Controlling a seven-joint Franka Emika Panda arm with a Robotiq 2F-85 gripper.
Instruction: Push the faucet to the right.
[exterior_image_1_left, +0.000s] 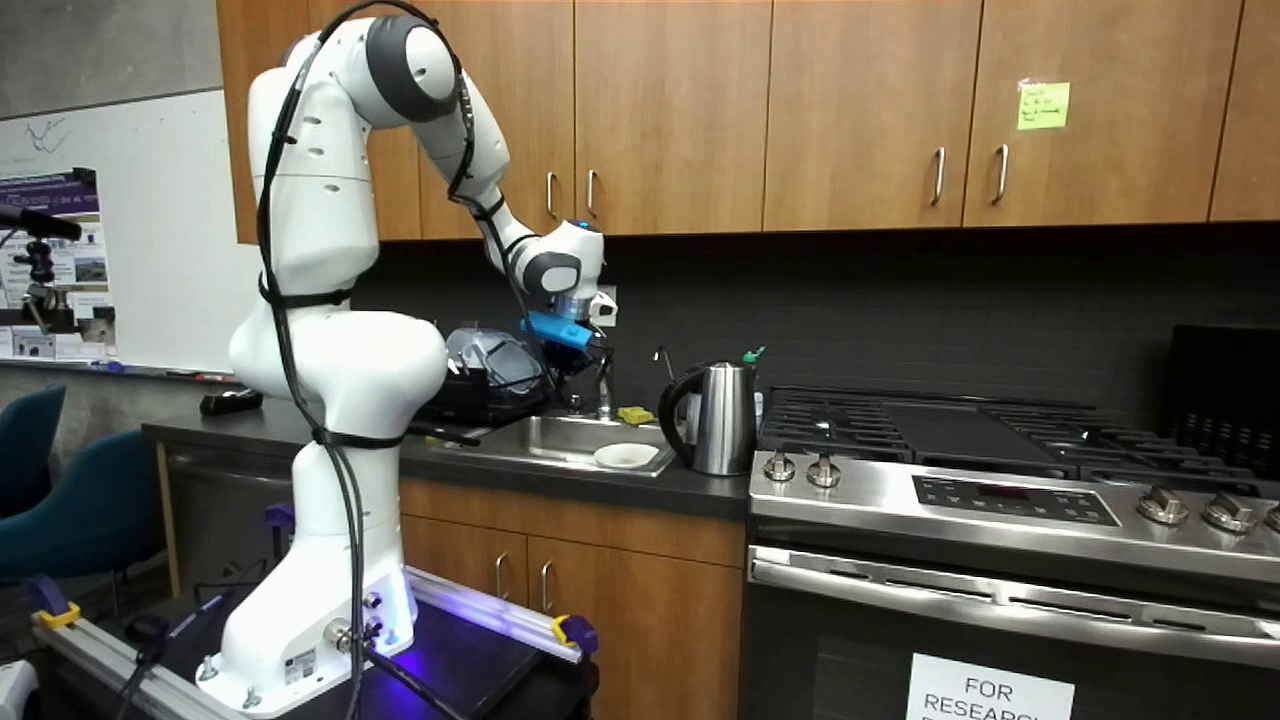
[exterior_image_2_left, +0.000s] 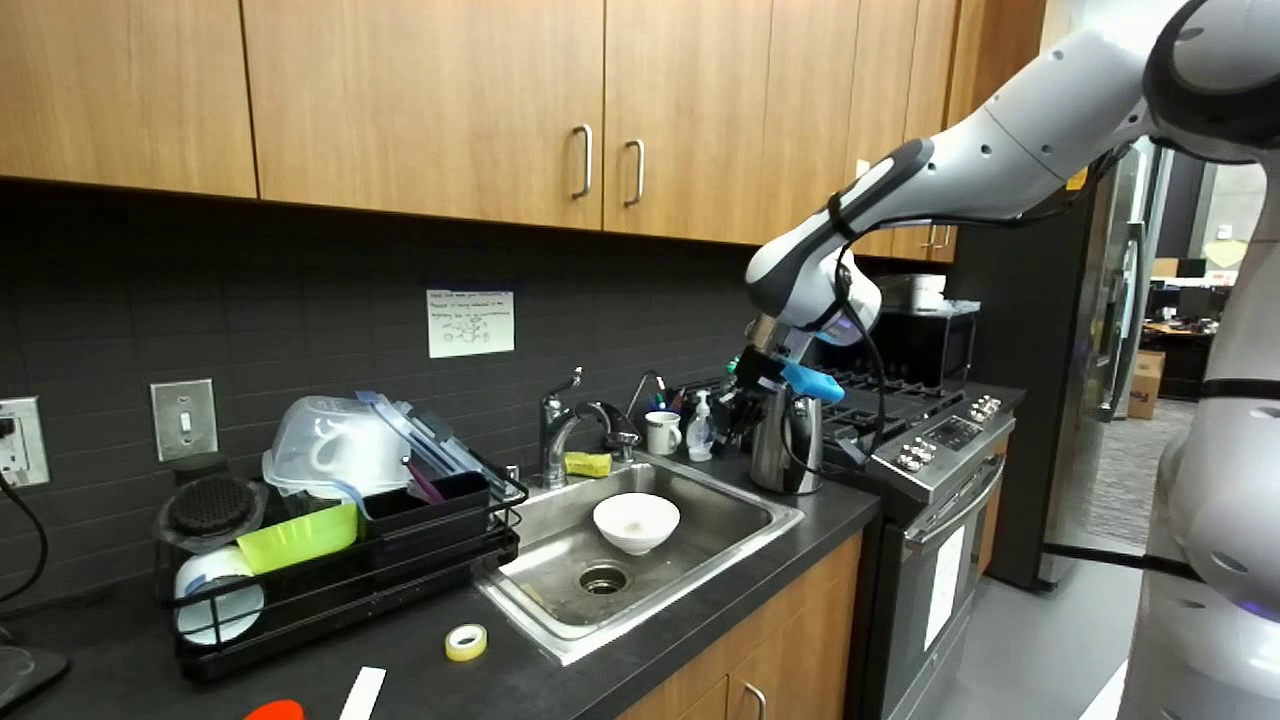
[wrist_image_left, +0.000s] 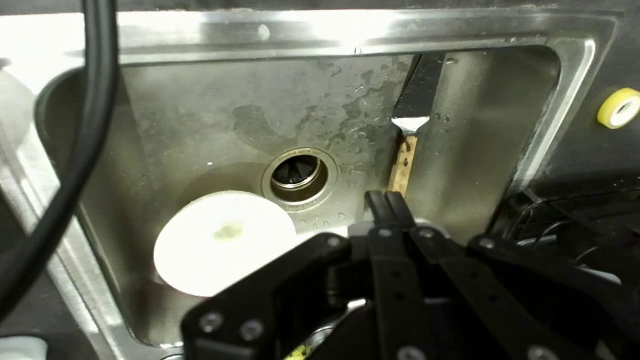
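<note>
The faucet (exterior_image_2_left: 590, 412) is silvery, with a curved spout, at the sink's back edge; it also shows in an exterior view (exterior_image_1_left: 604, 392). A thinner hooked tap (exterior_image_2_left: 645, 380) stands beside it. My gripper (wrist_image_left: 384, 200) is black and shut, with nothing visible between its fingertips. In an exterior view my gripper (exterior_image_1_left: 574, 365) is up beside the faucet and covers part of it. In an exterior view my gripper (exterior_image_2_left: 738, 415) appears right of the spout, with a gap in the picture. In the wrist view most of the faucet (wrist_image_left: 322, 334) is hidden under my gripper; contact cannot be told there.
A steel kettle (exterior_image_2_left: 785, 450), soap bottle (exterior_image_2_left: 700, 430) and mug (exterior_image_2_left: 663, 433) stand right of the sink. A white bowl (wrist_image_left: 225, 245) and a wooden-handled tool (wrist_image_left: 404, 165) lie in the sink (wrist_image_left: 300, 30). A black dish rack (exterior_image_2_left: 350, 575) stands left of it.
</note>
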